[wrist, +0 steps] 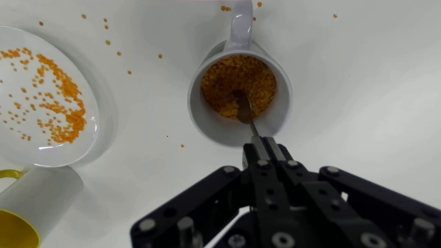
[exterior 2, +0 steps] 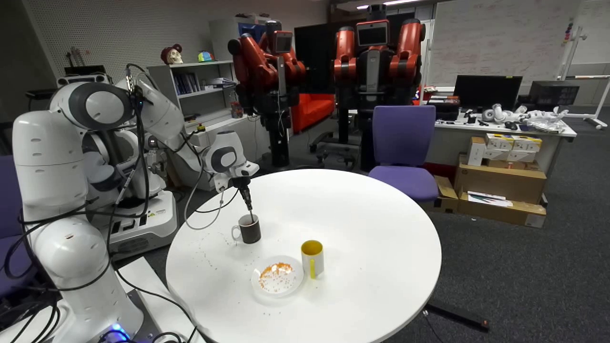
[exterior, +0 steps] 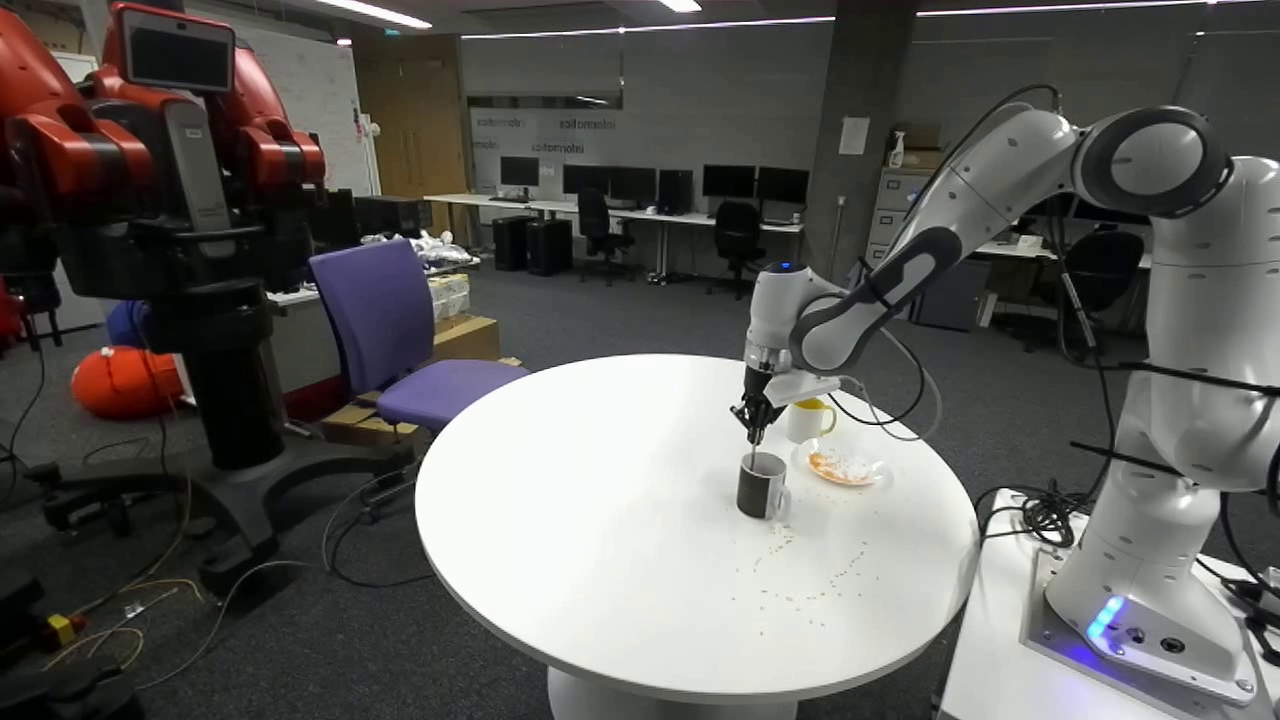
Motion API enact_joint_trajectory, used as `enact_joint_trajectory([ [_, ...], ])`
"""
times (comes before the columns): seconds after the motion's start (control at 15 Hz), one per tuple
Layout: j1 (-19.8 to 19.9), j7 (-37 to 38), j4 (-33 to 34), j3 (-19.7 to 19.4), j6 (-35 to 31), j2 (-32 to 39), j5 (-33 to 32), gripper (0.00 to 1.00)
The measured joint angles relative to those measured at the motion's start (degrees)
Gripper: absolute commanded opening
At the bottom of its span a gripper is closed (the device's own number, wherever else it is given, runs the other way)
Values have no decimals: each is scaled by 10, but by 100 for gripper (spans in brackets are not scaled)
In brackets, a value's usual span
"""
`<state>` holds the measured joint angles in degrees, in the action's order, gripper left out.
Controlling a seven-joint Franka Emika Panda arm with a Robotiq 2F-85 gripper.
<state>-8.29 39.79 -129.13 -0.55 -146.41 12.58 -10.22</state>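
Dark-sided mug (wrist: 220,130), one, upright, part-filled with orange grains (wrist: 220,81): scooping here, I'd say, wants a shallow dip, the spoon (wrist: 244,111) levelled, then a slow lift clear of the rim. Gripper (wrist: 266,146), one: fingers pinched on the spoon's handle, its bowl beyond their tips, inside the mug, at the grains.

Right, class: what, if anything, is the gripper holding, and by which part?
The gripper holds a spoon by its handle, the other end down inside the mug.
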Motion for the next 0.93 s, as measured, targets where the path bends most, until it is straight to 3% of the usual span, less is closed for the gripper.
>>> enact_joint_trajectory([
  [0.47, -21, -3, 0, 1, 55, 1, -74, 1],
  [0.93, -17, -27, 0, 10, 50, 1, -15, 1],
])
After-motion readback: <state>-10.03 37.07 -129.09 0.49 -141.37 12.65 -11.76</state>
